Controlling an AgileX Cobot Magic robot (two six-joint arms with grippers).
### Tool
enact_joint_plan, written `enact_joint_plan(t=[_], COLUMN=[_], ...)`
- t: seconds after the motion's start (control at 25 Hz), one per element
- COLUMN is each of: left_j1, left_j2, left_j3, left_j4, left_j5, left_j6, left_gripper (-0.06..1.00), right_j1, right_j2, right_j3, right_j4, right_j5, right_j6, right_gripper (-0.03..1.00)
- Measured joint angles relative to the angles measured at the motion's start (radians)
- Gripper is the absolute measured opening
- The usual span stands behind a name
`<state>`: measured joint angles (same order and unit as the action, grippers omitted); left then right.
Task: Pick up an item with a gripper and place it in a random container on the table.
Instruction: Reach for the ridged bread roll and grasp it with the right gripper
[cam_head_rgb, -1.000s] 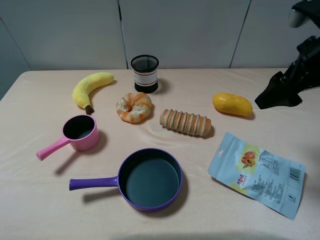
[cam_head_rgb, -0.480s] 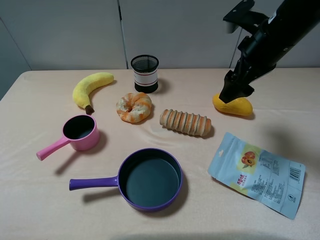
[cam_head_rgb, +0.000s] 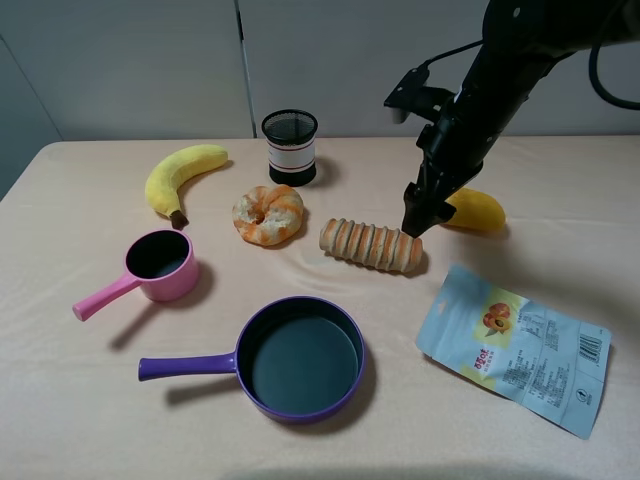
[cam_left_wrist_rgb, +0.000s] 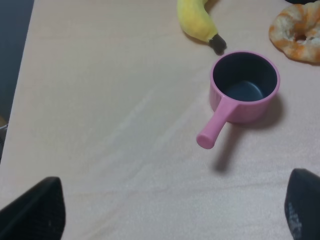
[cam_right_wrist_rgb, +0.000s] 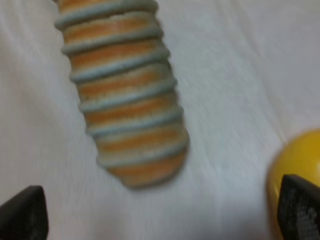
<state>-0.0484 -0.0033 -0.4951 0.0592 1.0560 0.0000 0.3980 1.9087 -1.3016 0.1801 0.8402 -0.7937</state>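
The ribbed tan bread roll (cam_head_rgb: 372, 246) lies on the beige table (cam_head_rgb: 80, 400) at centre right. My right gripper (cam_head_rgb: 412, 222) hangs just above the roll's right end, with its jaws open and empty. In the right wrist view the roll (cam_right_wrist_rgb: 125, 100) fills the middle, and the gripper (cam_right_wrist_rgb: 161, 212) has a dark fingertip (cam_right_wrist_rgb: 22, 212) on each side, just past the roll's end. The purple frying pan (cam_head_rgb: 300, 357) sits empty at the front centre, its handle pointing left. My left gripper (cam_left_wrist_rgb: 170, 215) is open and empty above the table's left side, and is out of the high view.
A yellow-orange mango (cam_head_rgb: 475, 210) lies just right of my right gripper and also shows in the right wrist view (cam_right_wrist_rgb: 297, 160). A snack bag (cam_head_rgb: 515, 345) lies at the front right. The donut (cam_head_rgb: 268, 215), banana (cam_head_rgb: 180, 175), mesh cup (cam_head_rgb: 290, 147) and pink saucepan (cam_head_rgb: 160, 265) are on the left.
My right arm has swung in from the far right, passed over the mango and come down over the right end of the bread roll. Nothing on the table has moved.
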Motion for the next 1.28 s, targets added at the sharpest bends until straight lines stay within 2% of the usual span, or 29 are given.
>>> enact_joint_plan(t=[0.24,0.64,1.28], left_j1=[0.0,0.0,0.0], left_j2=[0.0,0.0,0.0], left_j3=[0.0,0.0,0.0], left_j4=[0.0,0.0,0.0], left_j5=[0.0,0.0,0.0], left_j6=[0.0,0.0,0.0], left_gripper=[0.88,0.88,0.88], right_j1=[0.001,0.071,0.093], right_j2=[0.081,0.157,0.23], right_j3=[0.0,0.0,-0.004], right_j4=[0.06,0.051,0.051], right_j5=[-0.058,-0.182,-0.214], right_j6=[-0.051,-0.069,-0.075], right_gripper=[0.69,0.69,0.69])
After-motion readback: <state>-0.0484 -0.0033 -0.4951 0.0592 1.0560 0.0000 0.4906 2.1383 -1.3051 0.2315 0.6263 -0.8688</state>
